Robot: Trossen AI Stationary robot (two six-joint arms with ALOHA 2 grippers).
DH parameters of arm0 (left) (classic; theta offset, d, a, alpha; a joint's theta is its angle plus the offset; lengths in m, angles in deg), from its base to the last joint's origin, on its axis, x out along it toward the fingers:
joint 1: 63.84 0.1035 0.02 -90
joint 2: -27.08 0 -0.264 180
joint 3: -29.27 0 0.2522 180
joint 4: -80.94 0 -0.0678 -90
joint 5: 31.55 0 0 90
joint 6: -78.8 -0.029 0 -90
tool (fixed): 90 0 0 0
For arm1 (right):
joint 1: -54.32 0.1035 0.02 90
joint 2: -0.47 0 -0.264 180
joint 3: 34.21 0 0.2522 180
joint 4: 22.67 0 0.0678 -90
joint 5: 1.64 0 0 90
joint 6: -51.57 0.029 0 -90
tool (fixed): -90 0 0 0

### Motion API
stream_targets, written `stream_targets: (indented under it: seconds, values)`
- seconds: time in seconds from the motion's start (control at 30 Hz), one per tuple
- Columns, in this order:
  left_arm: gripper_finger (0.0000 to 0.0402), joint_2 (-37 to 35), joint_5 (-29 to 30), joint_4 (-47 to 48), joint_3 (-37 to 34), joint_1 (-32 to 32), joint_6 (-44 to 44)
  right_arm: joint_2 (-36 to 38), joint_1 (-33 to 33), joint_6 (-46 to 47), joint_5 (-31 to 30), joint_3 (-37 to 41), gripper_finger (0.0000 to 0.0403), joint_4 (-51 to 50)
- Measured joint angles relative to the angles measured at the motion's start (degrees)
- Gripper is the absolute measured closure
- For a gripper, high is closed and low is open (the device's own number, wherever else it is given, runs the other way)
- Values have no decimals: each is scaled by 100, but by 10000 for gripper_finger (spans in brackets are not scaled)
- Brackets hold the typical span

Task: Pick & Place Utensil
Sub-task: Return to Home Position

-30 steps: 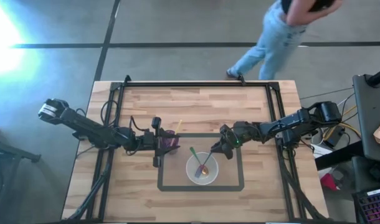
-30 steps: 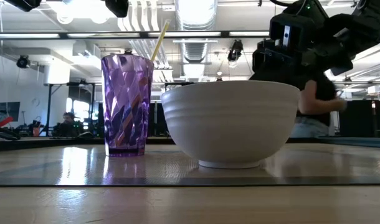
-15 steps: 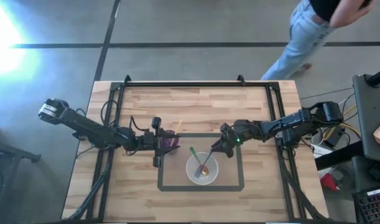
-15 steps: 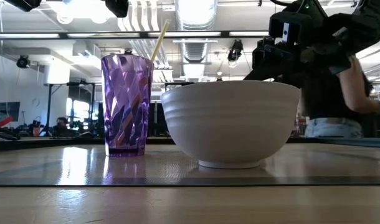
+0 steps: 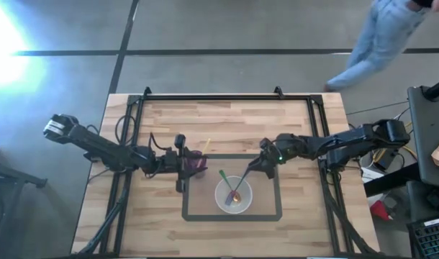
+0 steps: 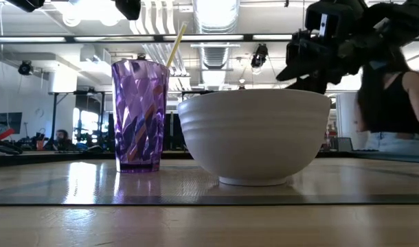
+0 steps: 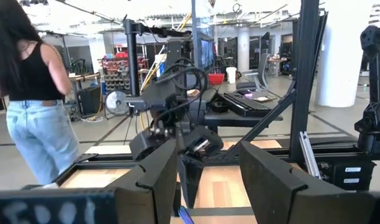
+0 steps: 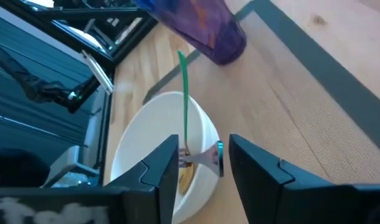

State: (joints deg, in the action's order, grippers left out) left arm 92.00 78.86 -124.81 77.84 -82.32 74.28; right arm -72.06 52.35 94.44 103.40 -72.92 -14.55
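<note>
A white bowl (image 5: 233,195) stands inside the taped rectangle; it also shows in the low view (image 6: 254,134). A green-handled utensil (image 5: 224,178) and a silver fork (image 8: 205,159) lie in it, handles leaning on the rim. A purple cup (image 5: 197,162) with a yellow stick (image 6: 176,44) stands to the bowl's left. My right gripper (image 5: 262,166) is open and empty, above and right of the bowl's far rim; its wrist view (image 8: 204,142) looks down into the bowl. My left gripper (image 5: 180,164) is open and empty, higher than the cup and just left of it.
A black taped rectangle (image 5: 277,216) marks the middle of the wooden table (image 5: 227,119). A black frame (image 5: 212,96) runs along the table's far and side edges. A person (image 5: 381,39) walks on the floor beyond the far right corner.
My right gripper has drawn back from the bowl toward the table's right edge and risen a little, staying open. The person behind the table has walked to the right. The bowl, the cup and the utensils have stayed put.
</note>
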Motion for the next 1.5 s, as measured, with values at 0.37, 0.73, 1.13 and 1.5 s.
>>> stream_targets:
  seconds: [0.37,0.73,1.13,1.5]
  values:
    - [234,-554,-11,1527,94,504,820,745,-408,-277,-20,0,271,-563]
    - [234,-1465,-664,3190,536,950,874,1556,-956,-450,1,-116,266,-679]
    - [313,-2986,-801,5192,533,1163,814,2286,-983,-1010,46,-494,272,-794]
    - [395,-3868,-1601,5907,17,1163,739,2453,-983,-2140,0,-1607,273,-2457]
